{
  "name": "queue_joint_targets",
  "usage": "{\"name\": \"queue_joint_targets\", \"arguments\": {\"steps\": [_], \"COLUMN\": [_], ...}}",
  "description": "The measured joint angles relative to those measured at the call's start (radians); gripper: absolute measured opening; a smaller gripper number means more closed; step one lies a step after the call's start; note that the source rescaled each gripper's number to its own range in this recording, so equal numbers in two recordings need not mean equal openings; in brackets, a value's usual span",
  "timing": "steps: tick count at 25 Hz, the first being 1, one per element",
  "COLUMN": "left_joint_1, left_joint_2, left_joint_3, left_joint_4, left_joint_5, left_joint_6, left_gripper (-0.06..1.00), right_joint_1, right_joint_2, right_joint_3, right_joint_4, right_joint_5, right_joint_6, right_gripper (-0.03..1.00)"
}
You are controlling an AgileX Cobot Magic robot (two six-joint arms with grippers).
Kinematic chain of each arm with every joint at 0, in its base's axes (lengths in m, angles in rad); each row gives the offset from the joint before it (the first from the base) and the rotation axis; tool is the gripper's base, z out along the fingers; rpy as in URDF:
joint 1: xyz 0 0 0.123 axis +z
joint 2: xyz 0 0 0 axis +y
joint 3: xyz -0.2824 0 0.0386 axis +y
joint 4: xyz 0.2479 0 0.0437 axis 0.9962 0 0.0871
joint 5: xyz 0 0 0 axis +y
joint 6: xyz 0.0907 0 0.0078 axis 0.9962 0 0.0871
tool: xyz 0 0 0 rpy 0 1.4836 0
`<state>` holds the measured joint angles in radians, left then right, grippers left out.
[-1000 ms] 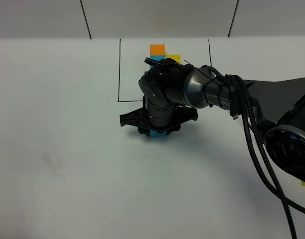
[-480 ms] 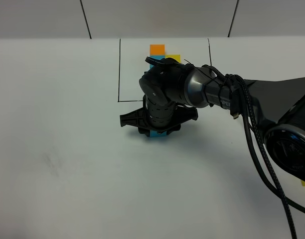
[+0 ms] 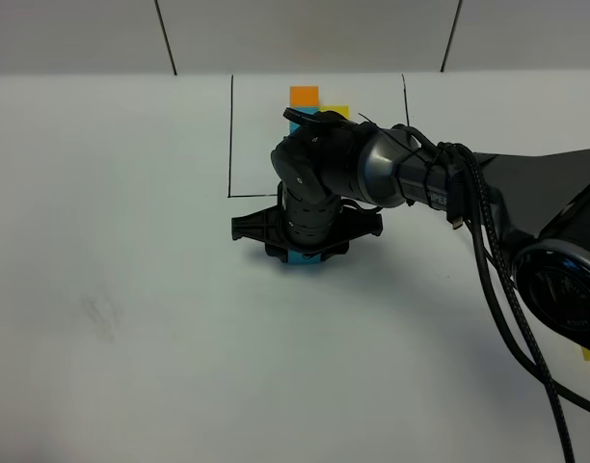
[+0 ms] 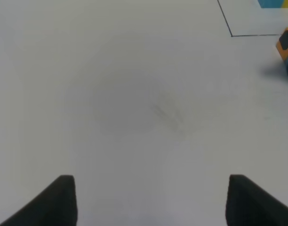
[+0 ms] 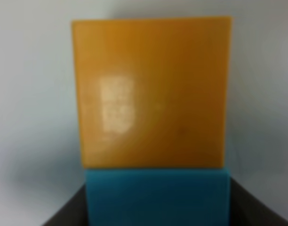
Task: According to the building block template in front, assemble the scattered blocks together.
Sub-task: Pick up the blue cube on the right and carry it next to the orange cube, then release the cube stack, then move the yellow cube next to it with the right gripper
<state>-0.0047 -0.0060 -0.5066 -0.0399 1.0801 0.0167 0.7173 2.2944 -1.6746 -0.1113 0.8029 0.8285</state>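
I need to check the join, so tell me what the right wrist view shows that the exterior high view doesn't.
Only the right wrist: the orange block touching the blue block. Only the exterior high: the framed template, and the right arm hiding the orange block. Both: the blue block at the right gripper.

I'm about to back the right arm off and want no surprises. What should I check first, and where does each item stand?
1. Orange block flush against blue block: ok, their faces meet in the right wrist view.
2. Right hand grip on the blue block: cannot tell; it flanks the block on both sides.
3. Left hand open, holding nothing: ok.
4. Template visible for comparison: not ok, the right arm covers part of it.
5. Blue block outside the black frame: ok.
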Motion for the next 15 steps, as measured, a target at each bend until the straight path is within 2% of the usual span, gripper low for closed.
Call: {"name": "queue_joint_targets", "arguments": {"steps": [6,10,13,15], "left_joint_1": [0.000,0.000,0.000,0.000], "left_joint_2": [0.000,0.000,0.000,0.000], "left_joint_3": [0.000,0.000,0.000,0.000], "left_joint_4": [0.000,0.000,0.000,0.000], "left_joint_5": [0.000,0.000,0.000,0.000], "left_joint_6": [0.000,0.000,0.000,0.000], "left_gripper": [0.46,0.46,0.46,0.46], "right_joint_1": [0.000,0.000,0.000,0.000], "right_joint_2": [0.000,0.001,0.002,-0.002], "right_joint_3": [-0.007,-0.032,-0.047,-0.050], "right_joint_4": [0.023,0.021,-0.002,-0.026], "right_joint_5": [-0.018,0.005,0.033,0.049], "right_joint_6": [0.005,0.005,0.003,0.001], "right_gripper": [0.40,0.64,0.77,0.83]}}
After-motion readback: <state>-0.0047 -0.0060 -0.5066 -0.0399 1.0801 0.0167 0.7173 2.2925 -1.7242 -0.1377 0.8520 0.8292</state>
